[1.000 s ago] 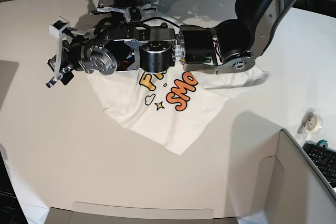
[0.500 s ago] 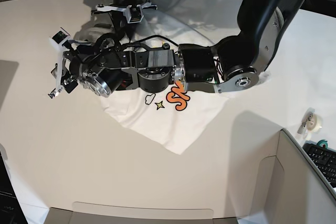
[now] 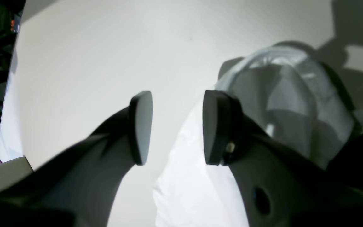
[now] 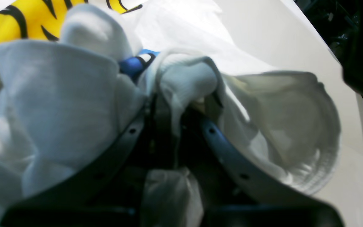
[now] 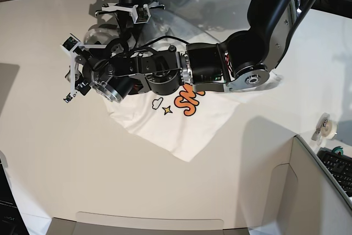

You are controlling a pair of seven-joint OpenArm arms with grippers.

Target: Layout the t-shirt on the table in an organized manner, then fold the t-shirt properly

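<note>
While the shirt is only partly spread: the layout step looks unfinished, and folding has not begun.

Surface [image 5: 49, 152]: off-white, very broad, curved along its far edge; most of it bare toward the near edge.

T-shirt [image 5: 176, 130]: white, lying in the far half of the surface, nearer the far edge than the near one. One flat corner points toward the near edge, and the orange letters face up. The upper part is bunched and lifted under the arms.

Left arm: reaches across the shirt from the right side of the surface toward its left side, lying over the print.

Left claw [image 3: 176, 126]: jaws well apart, holding nothing. In its wrist view the shirt's edge lies just below and to one side of the pads, with a rounded fold of cloth beyond.

Right claw [image 4: 181, 104]: closed tight on a gathered fold of the shirt near the blue and yellow print, close to the far edge.

Deciding relation: the free cloth edge lies directly beneath the left claw, so that arm is nearer for the next grasp; the shirt's length seems to run from the far edge toward the near edge.
</note>
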